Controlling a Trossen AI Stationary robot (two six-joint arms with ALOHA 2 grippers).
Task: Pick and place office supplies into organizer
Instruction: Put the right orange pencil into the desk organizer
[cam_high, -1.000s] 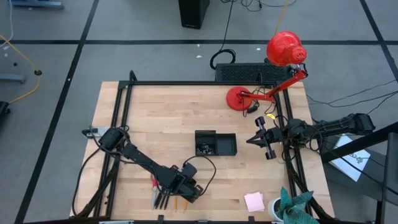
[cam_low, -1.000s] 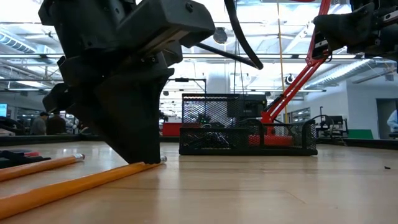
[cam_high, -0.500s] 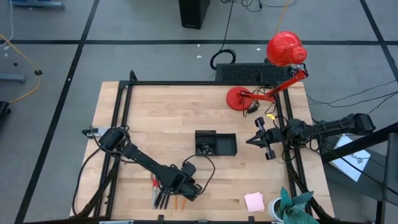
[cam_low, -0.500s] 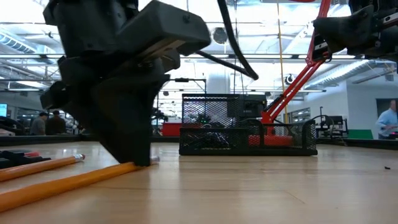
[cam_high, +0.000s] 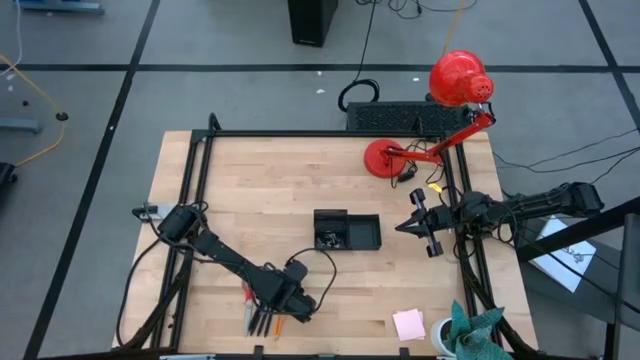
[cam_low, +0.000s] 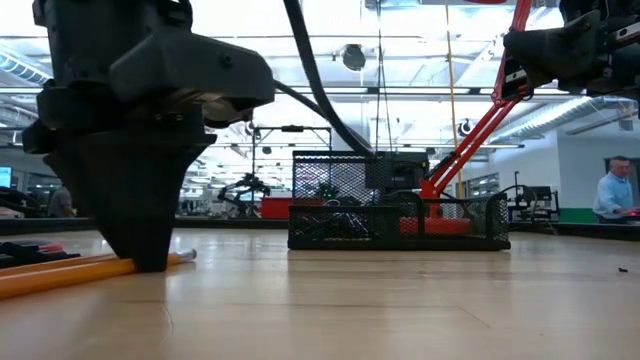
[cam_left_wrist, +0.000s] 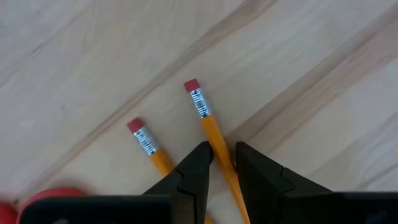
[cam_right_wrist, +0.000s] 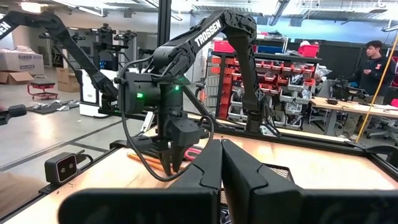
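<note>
My left gripper (cam_high: 276, 318) (cam_left_wrist: 222, 155) stands near the table's near edge, pointing down, shut on an orange pencil (cam_left_wrist: 210, 124) (cam_low: 90, 268). A second orange pencil (cam_left_wrist: 149, 146) lies flat on the wood beside it. The red scissor handle (cam_left_wrist: 37, 202) (cam_high: 247, 295) and black pens (cam_high: 258, 322) lie close by. The black mesh organizer (cam_high: 346, 230) (cam_low: 400, 215) sits mid-table. A pink sticky-note pad (cam_high: 408, 324) lies near the near edge. My right gripper (cam_high: 418, 222) (cam_right_wrist: 221, 165) hovers shut over the table's right side, holding nothing. My left gripper pinches the orange pencil's shaft (cam_left_wrist: 217, 142) a short way below its eraser end, between its two fingertips (cam_left_wrist: 200, 160). The fingers come from above, pointing down, and lie across the pencil. The pencil lies flat on the table.
A red desk lamp's round base (cam_high: 385, 158) stands at the far right, its arm reaching over the table edge. A potted plant (cam_high: 470, 330) sits at the near right corner. A small yellow piece (cam_high: 436, 186) lies by the right rail. Bare wood (cam_high: 260, 190) spreads left of the organizer.
My left gripper has moved toward the table's left, staying low at the wood. The pencil under its fingertips has slid along the table with it, its eraser end shifting leftward in the low view.
</note>
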